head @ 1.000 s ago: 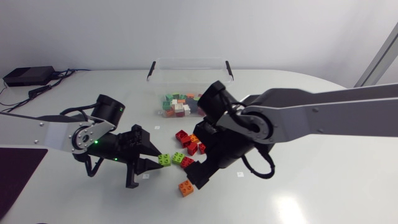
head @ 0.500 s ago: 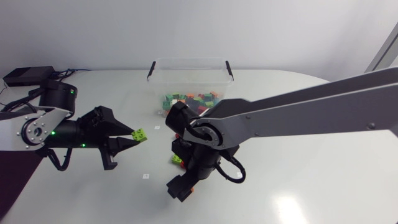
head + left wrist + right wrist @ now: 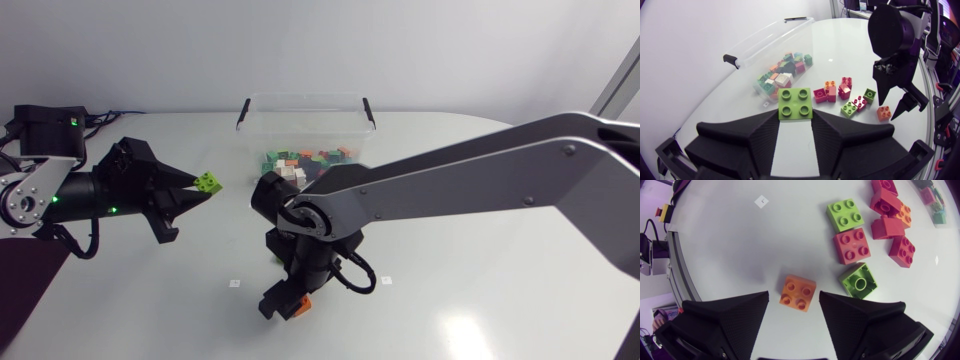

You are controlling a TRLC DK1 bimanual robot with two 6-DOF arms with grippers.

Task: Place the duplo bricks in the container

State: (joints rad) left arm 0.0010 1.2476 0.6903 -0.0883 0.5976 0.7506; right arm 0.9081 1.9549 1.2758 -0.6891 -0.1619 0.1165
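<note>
My left gripper (image 3: 196,189) hangs above the table's left side, shut on a lime green brick (image 3: 208,182). In the left wrist view that green brick (image 3: 795,103) sits pinched between the gripper's (image 3: 795,118) fingertips. My right gripper (image 3: 284,303) points down at the table's front middle, open. An orange brick (image 3: 798,293) lies on the table between its fingers (image 3: 740,315), with a gap on both sides. The clear container (image 3: 305,108) stands at the back, holding several bricks. Loose red and green bricks (image 3: 852,245) lie beyond the right gripper (image 3: 794,296).
Small white markers (image 3: 234,283) are stuck on the tabletop. A black box (image 3: 45,120) with cables sits at the back left corner. The container (image 3: 767,42) has black clip handles at its ends. The right arm's elbow hides most loose bricks in the head view.
The left arm has drawn back leftward and lifted the green brick off the table. The right arm swung left and down over the orange brick, its fingers narrowing.
</note>
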